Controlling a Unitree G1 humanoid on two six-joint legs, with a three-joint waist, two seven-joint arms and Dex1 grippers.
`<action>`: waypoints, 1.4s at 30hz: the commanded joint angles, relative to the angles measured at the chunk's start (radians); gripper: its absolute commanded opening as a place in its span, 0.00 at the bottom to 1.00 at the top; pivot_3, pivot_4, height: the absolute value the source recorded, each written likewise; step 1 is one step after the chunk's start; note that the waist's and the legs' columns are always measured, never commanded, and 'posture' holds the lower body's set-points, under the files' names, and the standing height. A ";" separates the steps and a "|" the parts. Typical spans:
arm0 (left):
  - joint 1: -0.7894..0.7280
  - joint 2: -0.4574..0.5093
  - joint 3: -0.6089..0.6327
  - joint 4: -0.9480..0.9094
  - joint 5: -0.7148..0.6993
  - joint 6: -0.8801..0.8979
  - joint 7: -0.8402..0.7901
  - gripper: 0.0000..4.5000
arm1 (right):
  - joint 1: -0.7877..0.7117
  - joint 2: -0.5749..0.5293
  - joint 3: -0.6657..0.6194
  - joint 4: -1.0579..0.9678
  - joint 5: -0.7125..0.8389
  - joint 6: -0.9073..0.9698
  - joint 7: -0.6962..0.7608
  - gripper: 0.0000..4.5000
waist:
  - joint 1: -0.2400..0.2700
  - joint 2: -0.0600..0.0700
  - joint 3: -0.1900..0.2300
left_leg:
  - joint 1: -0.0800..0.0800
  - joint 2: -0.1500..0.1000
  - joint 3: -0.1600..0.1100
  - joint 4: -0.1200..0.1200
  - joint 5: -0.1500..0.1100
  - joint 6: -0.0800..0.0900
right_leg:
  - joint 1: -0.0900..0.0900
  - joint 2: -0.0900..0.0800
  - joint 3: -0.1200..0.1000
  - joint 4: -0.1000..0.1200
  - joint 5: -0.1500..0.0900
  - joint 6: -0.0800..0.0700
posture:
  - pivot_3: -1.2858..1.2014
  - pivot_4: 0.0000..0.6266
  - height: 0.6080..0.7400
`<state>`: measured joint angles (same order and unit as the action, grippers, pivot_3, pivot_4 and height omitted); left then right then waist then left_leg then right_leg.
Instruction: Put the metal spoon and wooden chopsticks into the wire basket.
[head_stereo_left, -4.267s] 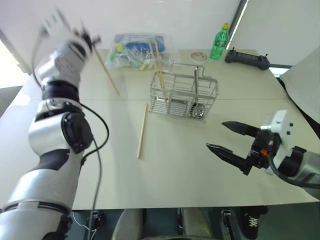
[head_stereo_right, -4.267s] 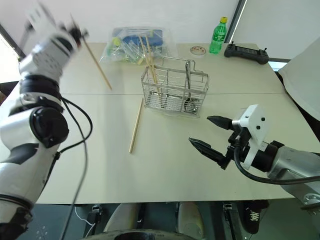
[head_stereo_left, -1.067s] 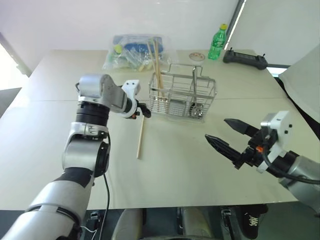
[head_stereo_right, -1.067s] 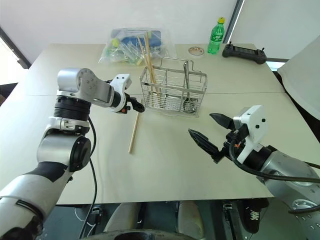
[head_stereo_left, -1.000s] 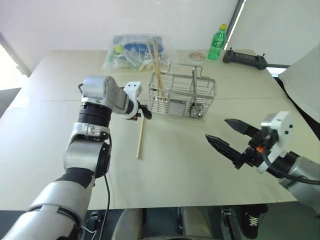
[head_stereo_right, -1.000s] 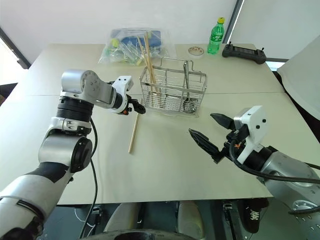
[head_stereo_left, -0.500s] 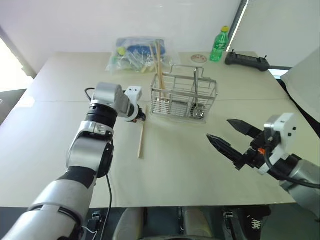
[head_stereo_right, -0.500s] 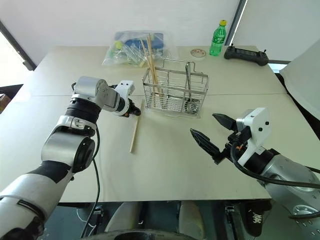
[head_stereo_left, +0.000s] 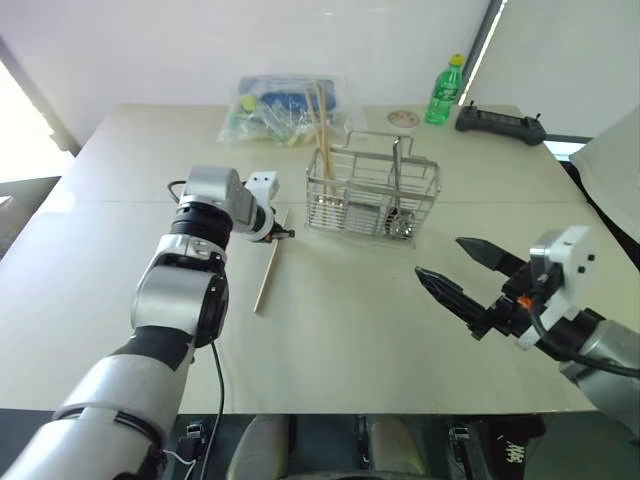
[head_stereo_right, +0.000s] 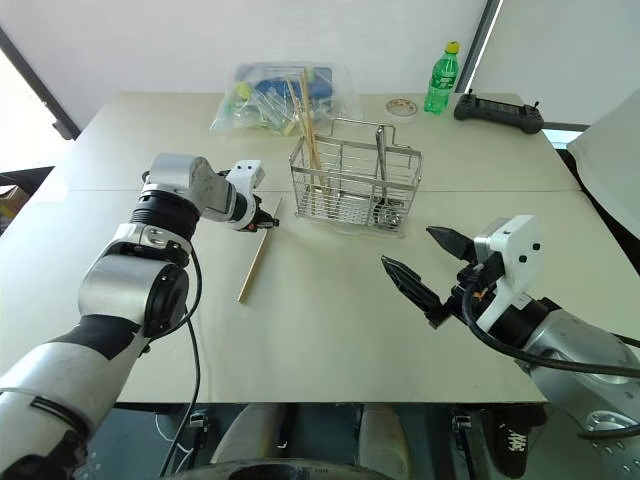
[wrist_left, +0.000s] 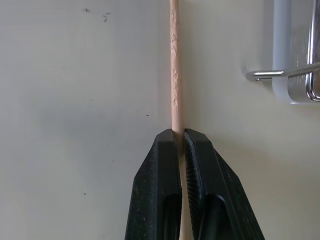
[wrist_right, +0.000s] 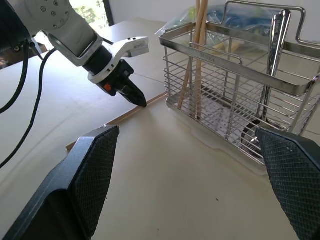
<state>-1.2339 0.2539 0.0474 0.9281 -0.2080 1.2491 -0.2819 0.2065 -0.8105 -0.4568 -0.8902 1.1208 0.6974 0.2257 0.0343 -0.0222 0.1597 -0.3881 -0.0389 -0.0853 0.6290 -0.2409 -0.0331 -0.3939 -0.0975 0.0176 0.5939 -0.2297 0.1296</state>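
**Last chopstick pinched near its far end**

Left wrist view tells it plainest: the left gripper (wrist_left: 180, 137) has its two black fingers pressed together on the one chopstick (wrist_left: 174, 65) lying on the table (head_stereo_left: 350, 330), the pale wood running straight out from between the tips. From the head cameras, that stick (head_stereo_left: 266, 270) lies flat and slanted, its upper end near the wire basket (head_stereo_left: 375, 195) and the pinch close to that end, so most of the length trails back toward the robot.

Three more chopsticks (head_stereo_left: 322, 140) already stand leaning in the basket's left compartment, and the metal spoon (head_stereo_left: 396, 195) stands in the right one, bowl down. The right gripper (head_stereo_left: 468, 280) hangs over the table's right side, fingers spread wide, holding nothing.

Watching from here, I'd judge the stick to be light, stiff and smooth, and thin enough that it could roll or swivel in a narrow pinch. Held this near one end, the long free part will likely droop and swing once lifted. That may suit the job: let the long tail hang, carry it over the basket rim and lower it in beside the other three. A firm squeeze matters more than strength; the wood won't crush easily, but it could slip.
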 joint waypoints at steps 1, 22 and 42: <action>-0.060 0.071 0.100 -0.022 -0.026 -0.012 0.016 0.01 | -0.004 -0.008 -0.030 -0.009 0.001 -0.020 0.014 1.00 | -0.007 -0.002 0.001 | -0.001 0.000 0.000 0.000 0.000 0.000 | -0.001 0.000 0.000 0.000 0.001 0.000 | 0.52 0.24 0.89; -0.083 0.182 0.440 -0.523 -0.431 -0.562 -0.283 0.01 | -0.106 -0.048 0.009 0.066 0.009 0.015 0.074 1.00 | -0.020 -0.006 0.004 | -0.003 0.002 0.000 -0.002 0.000 0.000 | -0.004 -0.001 0.000 0.000 0.004 -0.001 | 0.52 0.24 0.89; 0.152 -0.015 0.053 -0.710 -0.226 -0.912 -0.354 0.01 | -0.080 -0.045 -0.078 0.034 0.036 0.011 0.019 1.00 | -0.020 -0.005 0.004 | -0.003 0.001 0.001 0.000 0.000 0.001 | -0.002 0.001 0.002 -0.001 0.002 -0.005 | 0.52 0.24 0.89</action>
<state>-1.0725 0.2454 0.0938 0.2325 -0.4415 0.3746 -0.6452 0.1242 -0.8462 -0.4962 -0.8246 1.1442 0.7210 0.2506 0.0145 -0.0273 0.1635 -0.3911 -0.0382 -0.0840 0.6291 -0.2411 -0.0322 -0.3955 -0.0969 0.0192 0.5921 -0.2275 0.1248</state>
